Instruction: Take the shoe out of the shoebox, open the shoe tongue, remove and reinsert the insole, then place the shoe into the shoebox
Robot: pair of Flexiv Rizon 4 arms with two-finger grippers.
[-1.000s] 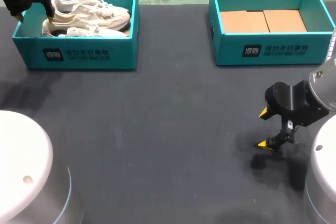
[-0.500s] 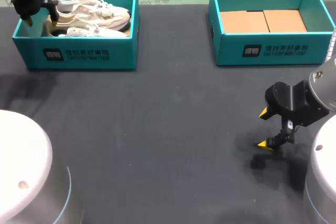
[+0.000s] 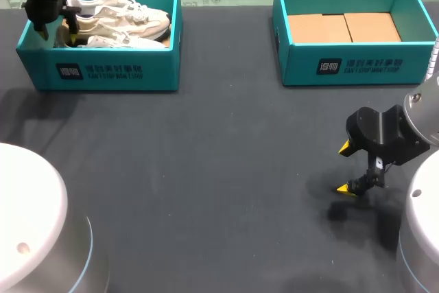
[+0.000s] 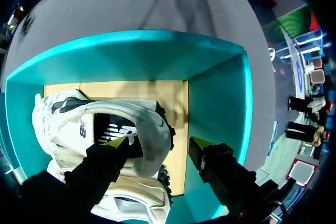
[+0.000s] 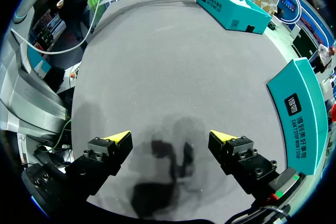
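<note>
Poising left hand [image 4: 157, 142] over shoe [image 4: 131, 124] heel inside shoebox [image 3: 103, 73], fingers spread, gripping nothing; hovering right hand [image 3: 344, 168] above table [image 3: 206, 169], fingers spread wide, holding nothing.

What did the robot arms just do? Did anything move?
The left gripper slid sideways over the end of the left shoebox and dipped lower, to the heel of a shoe. It is open and has not taken hold of anything. The right gripper, open above the table, the shoes and the right shoebox stayed where they were.
</note>
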